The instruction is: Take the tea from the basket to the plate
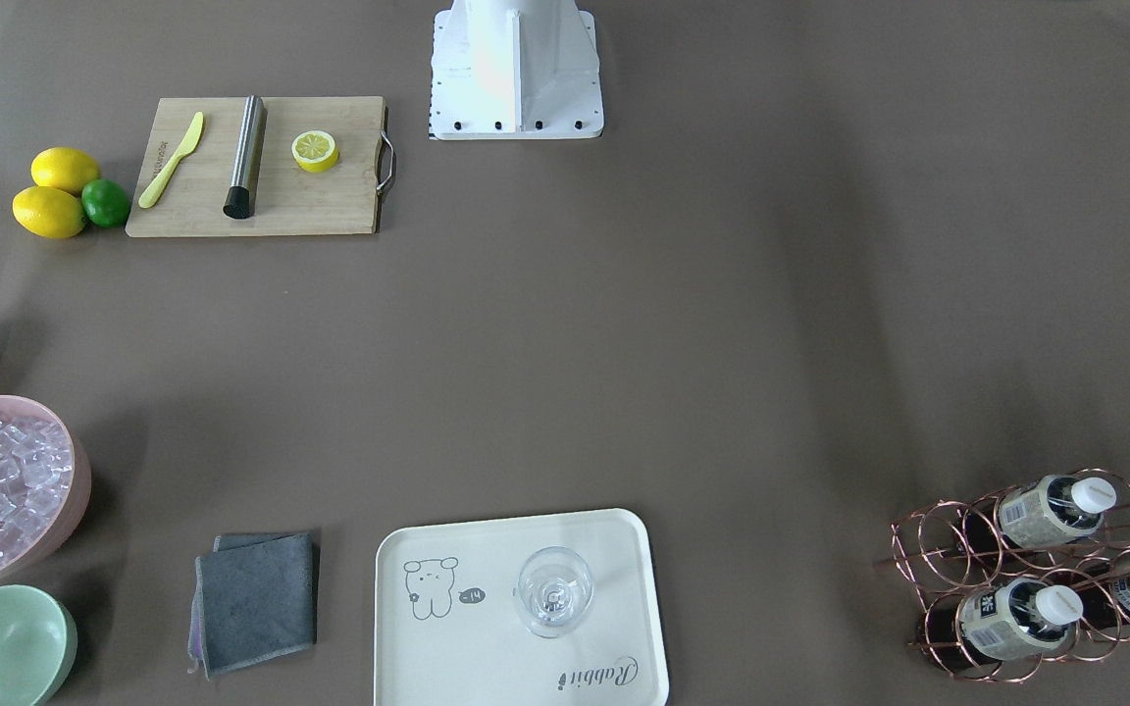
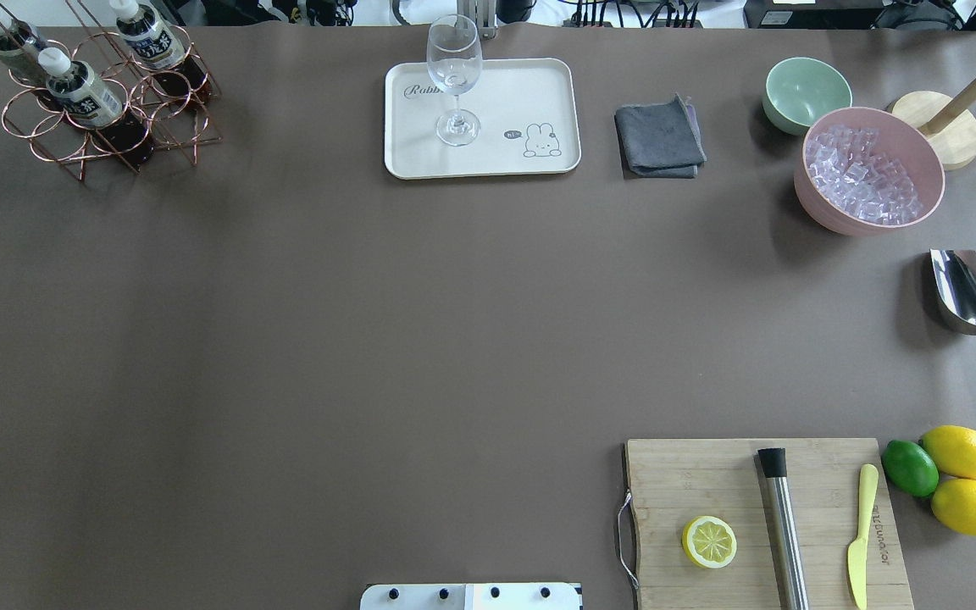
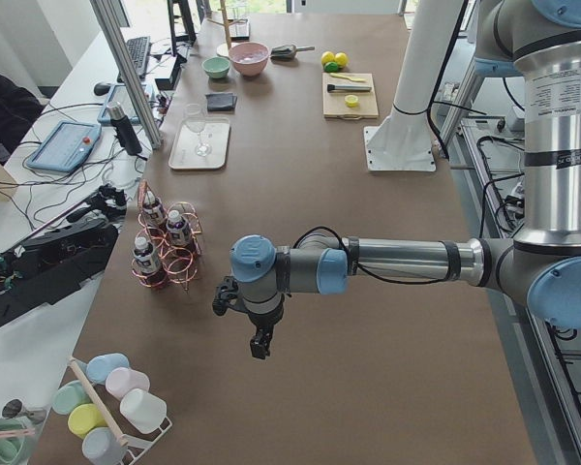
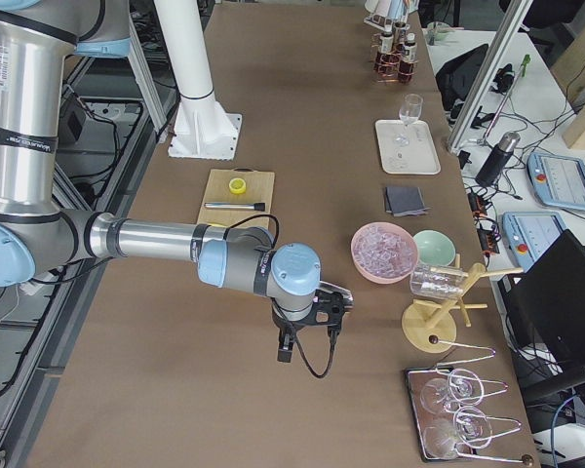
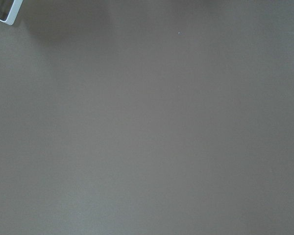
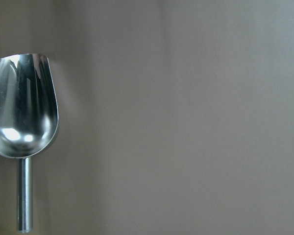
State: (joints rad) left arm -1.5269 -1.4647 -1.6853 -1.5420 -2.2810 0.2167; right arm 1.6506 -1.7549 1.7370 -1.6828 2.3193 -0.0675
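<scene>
tea (image 2: 80,85) sits in the basket (image 2: 35,127), far left, left gripper (image 3: 259,351) and right gripper (image 4: 285,353) well apart from it, can't tell if either is open or closed; risk: tea snags a ring on pull-out or tips the glass (image 2: 454,76) on the plate (image 2: 530,93).

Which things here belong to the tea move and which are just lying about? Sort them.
Job: tea bottles, copper wire basket, cream tray.

Lying about: wine glass on the tray, grey cloth, pink ice bowl, green bowl, steel scoop, cutting board, lemons, lime.
</scene>
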